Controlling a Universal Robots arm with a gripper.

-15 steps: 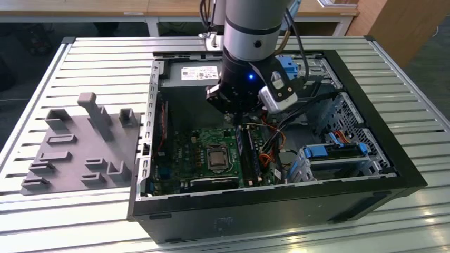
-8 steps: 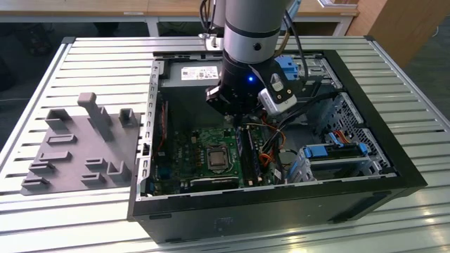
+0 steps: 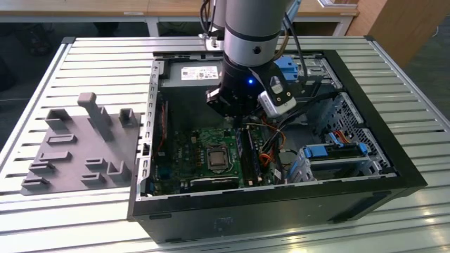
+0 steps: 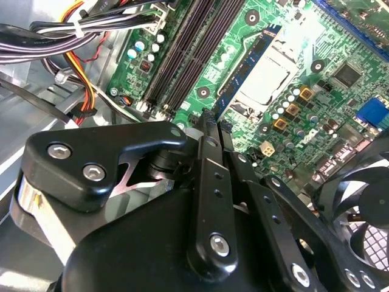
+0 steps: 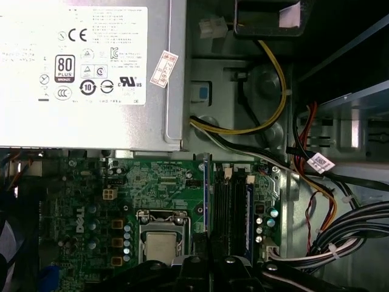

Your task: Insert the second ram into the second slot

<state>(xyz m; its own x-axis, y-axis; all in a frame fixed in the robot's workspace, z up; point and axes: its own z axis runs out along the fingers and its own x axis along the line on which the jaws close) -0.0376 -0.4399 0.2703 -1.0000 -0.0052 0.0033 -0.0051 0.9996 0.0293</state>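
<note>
My gripper (image 3: pixel 243 122) hangs inside the open computer case, low over the green motherboard (image 3: pixel 189 153). In both wrist views its fingers (image 4: pixel 206 146) are shut on the second ram (image 4: pixel 243 70), a thin blue stick seen edge-on (image 5: pixel 206 201). The stick runs between the processor socket (image 5: pixel 161 240) and the bank of dark memory slots (image 5: pixel 228 207), parallel to them. Another blue stick (image 5: pixel 249 213) sits in the slot on the bank's far side from the socket. I cannot tell which dark slot is the second slot, or whether the held stick touches the board.
A silver power supply (image 5: pixel 91 73) lies beyond the board. Bundled cables (image 5: pixel 340 243) crowd the side of the slots away from the socket. A black fan (image 4: pixel 364 213) and blue drive-bay clips (image 3: pixel 338 151) are nearby. A grey fixture (image 3: pixel 77 153) stands at the exterior view's left.
</note>
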